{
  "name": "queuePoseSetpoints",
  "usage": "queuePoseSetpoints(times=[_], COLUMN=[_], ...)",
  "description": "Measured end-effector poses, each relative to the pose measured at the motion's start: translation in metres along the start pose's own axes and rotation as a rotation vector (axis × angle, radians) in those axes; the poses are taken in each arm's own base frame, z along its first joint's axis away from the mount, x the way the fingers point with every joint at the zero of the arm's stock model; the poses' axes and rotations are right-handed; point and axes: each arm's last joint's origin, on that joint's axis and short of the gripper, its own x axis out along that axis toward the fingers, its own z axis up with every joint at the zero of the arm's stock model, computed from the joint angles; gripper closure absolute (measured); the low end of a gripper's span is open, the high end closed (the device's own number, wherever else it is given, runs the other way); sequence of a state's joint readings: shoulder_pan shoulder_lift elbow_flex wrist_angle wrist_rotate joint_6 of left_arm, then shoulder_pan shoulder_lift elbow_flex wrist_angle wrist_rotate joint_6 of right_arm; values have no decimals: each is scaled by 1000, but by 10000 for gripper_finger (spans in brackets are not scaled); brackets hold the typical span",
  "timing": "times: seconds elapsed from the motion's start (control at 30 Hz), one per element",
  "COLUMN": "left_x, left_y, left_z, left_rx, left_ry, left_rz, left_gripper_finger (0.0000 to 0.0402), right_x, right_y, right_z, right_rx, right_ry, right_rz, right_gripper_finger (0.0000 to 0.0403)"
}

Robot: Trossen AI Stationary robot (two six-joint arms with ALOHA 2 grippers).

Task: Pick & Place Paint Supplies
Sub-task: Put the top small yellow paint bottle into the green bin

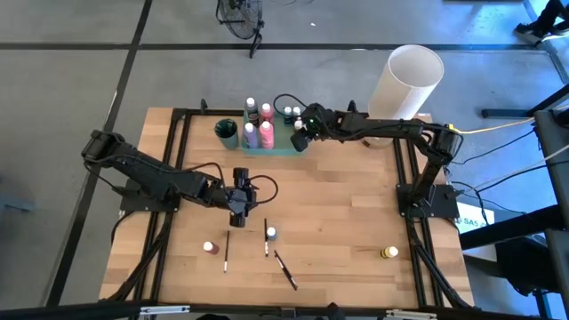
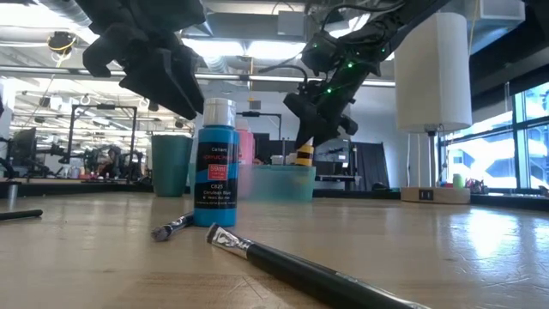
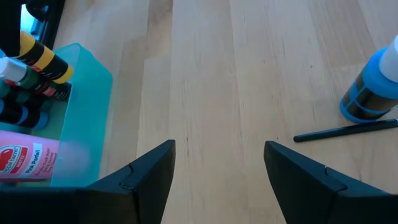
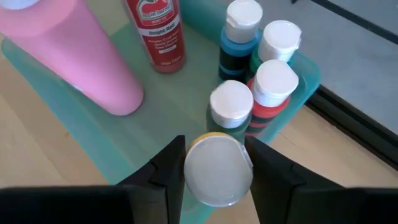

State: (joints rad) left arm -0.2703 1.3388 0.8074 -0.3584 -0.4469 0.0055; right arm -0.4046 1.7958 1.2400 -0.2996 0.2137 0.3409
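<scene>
We hold a yellow bottle (image 4: 218, 169) with a white cap clamped between the fingers of our right gripper (image 1: 300, 140), hanging just over the corner of the green tray (image 1: 283, 149) where a red, a blue and two green-tinted small bottles already stand together. By our reckoning the job is well past its middle: the tray also carries a big pink bottle, a purple one, a red one and a dark one, and a teal cup (image 1: 227, 133) stands just beside it. Still out on the table we count a blue bottle (image 1: 271, 233), a red bottle (image 1: 208, 248), another yellow bottle (image 1: 389, 253) off toward the right edge, and three thin brushes (image 1: 285, 269) lying near the front. Our left gripper (image 1: 238, 210) hovers mid-table with its fingers apart and nothing between them, the blue bottle and one brush ahead of it. As for writing, the red bottle in the tray reads "Bright Red", the pink one "Pink Parfait"; the blue bottle's label is too small for us to read with confidence.
</scene>
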Motion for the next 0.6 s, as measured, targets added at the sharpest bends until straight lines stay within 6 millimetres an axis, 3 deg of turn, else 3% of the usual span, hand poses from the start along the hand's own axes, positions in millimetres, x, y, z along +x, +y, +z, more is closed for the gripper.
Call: queuePoseSetpoints(times=[0.6], left_x=[0], left_y=[0], left_z=[0], left_rx=[-1], left_ry=[0], left_rz=[0], left_gripper_finger=[160], right_x=[6], right_y=[-7], right_z=[4], right_rx=[12], right_ry=[-40], right_rz=[-62], right_gripper_finger=[265])
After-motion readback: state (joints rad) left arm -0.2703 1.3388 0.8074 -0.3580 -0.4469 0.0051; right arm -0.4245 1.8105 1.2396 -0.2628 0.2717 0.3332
